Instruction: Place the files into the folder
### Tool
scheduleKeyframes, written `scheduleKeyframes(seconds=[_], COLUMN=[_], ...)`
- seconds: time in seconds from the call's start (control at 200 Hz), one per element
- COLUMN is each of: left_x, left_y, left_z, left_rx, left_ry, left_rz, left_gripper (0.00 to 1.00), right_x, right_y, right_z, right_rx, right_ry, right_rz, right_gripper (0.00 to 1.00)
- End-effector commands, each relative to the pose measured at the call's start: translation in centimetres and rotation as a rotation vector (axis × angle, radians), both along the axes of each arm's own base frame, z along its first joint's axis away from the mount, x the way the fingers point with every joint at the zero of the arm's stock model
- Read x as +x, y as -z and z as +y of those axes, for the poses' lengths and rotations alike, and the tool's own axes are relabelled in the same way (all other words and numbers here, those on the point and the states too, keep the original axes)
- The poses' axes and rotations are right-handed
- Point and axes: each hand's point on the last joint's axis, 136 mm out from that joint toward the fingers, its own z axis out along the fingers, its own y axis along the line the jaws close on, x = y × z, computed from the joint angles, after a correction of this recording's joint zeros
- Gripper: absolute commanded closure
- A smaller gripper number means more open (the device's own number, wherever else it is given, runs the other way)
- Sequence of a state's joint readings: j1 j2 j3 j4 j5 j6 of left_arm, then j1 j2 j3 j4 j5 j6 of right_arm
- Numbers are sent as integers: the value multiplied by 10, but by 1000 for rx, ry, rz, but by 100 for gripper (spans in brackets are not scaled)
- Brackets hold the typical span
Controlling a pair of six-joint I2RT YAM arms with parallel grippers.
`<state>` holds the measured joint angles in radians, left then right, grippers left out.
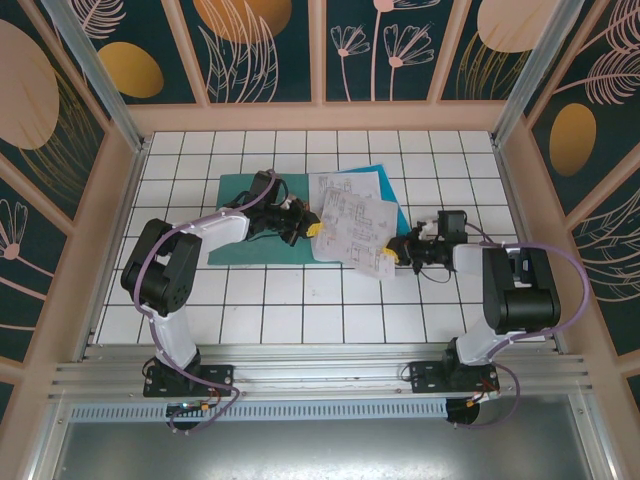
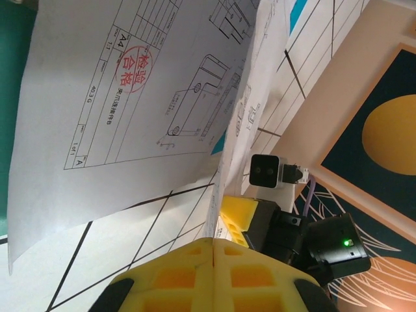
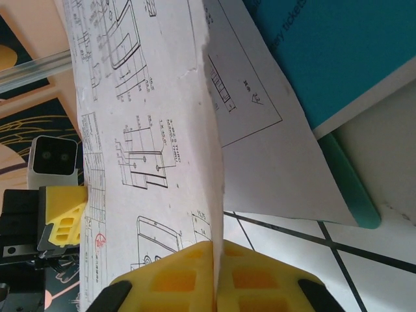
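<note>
Files (image 1: 350, 225) seem light and floppy; left end effector (image 1: 312, 230) clamps their 9 o'clock edge, right end effector (image 1: 393, 257) 4 o'clock.

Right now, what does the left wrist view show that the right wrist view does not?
Left wrist view: the left pincer, the right arm's camera and a green lamp on that arm. Right wrist view: the right pincer, the left arm's camera, grey lettering on the cyan-blue sheet. Both: a pincer shut on the white sheets, the teal folder, the tiled table.
</note>
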<state>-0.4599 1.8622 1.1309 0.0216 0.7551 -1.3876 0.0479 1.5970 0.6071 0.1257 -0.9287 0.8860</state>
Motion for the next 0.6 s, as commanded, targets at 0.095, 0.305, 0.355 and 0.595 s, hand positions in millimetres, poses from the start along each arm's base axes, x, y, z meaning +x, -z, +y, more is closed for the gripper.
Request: scheduleKeyframes(seconds=[0.095,0.305,0.355,0.595], left_x=[4,4,5,15], left_y=[-2,4,6,17], left_z=[2,23,37,144], left_rx=[15,150,206,529], left_ry=[10,-10,-28,-193], left_rz=[-9,-19,-27,-40], left_gripper=[100,57,47,26], right_x=[6,22,26,46], right_y=[-7,-24,-29,-66], right_z=[-4,0,2,24], right_rx=[-97,-221,-267,-436], right_ry=[-25,-73,-96,-214], right_rz=[-62,-175,-217,-432], right_gripper=[100,100,100,100])
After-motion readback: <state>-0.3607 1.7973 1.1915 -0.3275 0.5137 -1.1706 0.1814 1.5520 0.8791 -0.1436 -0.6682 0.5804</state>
